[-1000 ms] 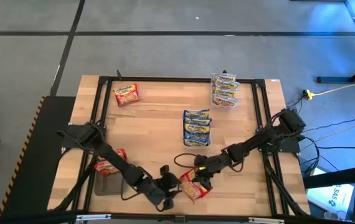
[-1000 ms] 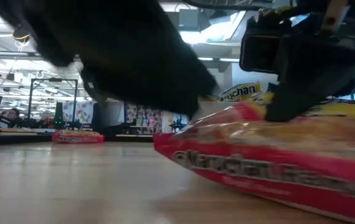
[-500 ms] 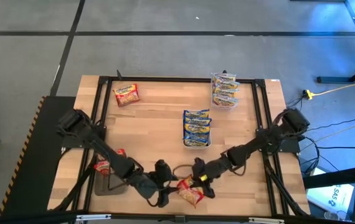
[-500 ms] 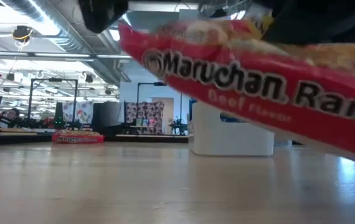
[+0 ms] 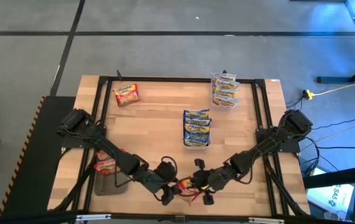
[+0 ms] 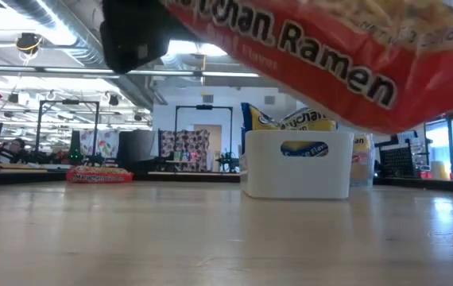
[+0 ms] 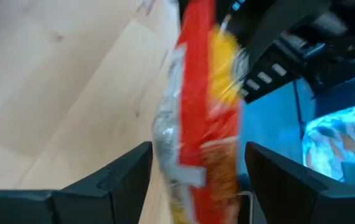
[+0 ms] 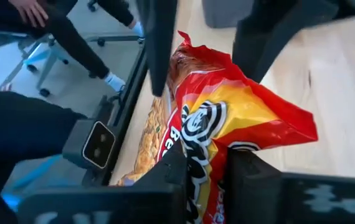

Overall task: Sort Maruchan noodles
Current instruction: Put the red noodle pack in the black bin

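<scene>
A red Maruchan noodle packet (image 5: 187,190) hangs above the table's near edge, between my two grippers. My right gripper (image 8: 208,163) is shut on it. My left gripper (image 7: 196,158) is open, and its two fingers (image 8: 157,50) stand on either side of the packet's other end without plainly touching it. The low view shows the packet (image 6: 330,48) well above the wood. Other noodles: a red packet (image 5: 126,94) lies flat at the far left, blue ones stand in a white tray (image 5: 196,129), and more fill a clear tub (image 5: 225,90). My right gripper pinches the red packet's near end (image 8: 205,146) between its two fingers. It comes slanting down from the table's right side. The packet is lifted clear of the table and sticks out past the fingers toward my left gripper.
Red packets (image 5: 106,163) lie at the near left by a dark mat (image 5: 106,185). A black frame (image 5: 103,84) borders the wooden table. Bare wood lies between the tray and the far-left packet. A seated person (image 8: 53,25) shows beyond the table's edge.
Both grippers have risen. The red packet, which lay on the table by the near edge, is now lifted clear and has tipped from flat toward standing on edge. In the low view it has climbed from the tabletop to the picture's top.
</scene>
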`<state>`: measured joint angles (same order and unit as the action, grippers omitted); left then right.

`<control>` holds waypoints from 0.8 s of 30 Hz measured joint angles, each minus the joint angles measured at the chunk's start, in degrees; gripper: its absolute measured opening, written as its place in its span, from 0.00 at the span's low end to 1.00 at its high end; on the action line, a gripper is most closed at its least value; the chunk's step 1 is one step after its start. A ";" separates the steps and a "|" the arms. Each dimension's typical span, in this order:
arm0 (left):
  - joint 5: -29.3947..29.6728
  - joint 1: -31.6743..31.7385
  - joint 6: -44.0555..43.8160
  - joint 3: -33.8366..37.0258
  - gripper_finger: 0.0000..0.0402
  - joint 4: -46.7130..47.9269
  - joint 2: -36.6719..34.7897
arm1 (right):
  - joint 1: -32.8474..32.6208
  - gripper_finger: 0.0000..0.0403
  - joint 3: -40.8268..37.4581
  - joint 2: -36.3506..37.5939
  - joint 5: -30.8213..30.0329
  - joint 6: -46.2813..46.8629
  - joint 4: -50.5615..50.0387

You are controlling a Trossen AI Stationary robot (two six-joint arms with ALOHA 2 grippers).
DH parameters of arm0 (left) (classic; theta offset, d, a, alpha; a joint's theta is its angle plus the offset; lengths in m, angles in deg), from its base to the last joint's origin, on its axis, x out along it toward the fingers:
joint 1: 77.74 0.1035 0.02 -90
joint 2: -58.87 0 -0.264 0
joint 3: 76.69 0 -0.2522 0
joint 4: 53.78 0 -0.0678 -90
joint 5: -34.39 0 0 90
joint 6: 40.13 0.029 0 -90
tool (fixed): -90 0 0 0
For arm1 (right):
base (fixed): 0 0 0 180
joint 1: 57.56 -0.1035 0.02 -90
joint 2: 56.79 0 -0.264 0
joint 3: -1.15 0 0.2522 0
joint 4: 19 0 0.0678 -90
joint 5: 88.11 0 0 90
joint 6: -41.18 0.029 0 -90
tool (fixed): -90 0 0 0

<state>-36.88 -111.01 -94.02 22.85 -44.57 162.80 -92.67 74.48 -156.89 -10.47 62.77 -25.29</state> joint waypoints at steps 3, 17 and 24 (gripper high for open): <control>-0.45 0.00 0.13 -0.01 0.62 -0.69 0.19 | 0.58 0.09 1.03 0.00 0.17 -2.04 -0.61; -2.85 0.53 1.82 -0.04 0.39 -0.51 0.75 | 2.17 0.17 3.42 -0.02 3.18 -3.00 -1.14; -3.03 0.48 5.55 -0.02 0.26 -0.03 0.79 | 2.19 0.36 4.03 3.65 7.15 -1.12 -8.60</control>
<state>-39.91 -110.53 -88.46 22.83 -44.60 163.59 -90.48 78.51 -153.23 -3.33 61.64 -33.89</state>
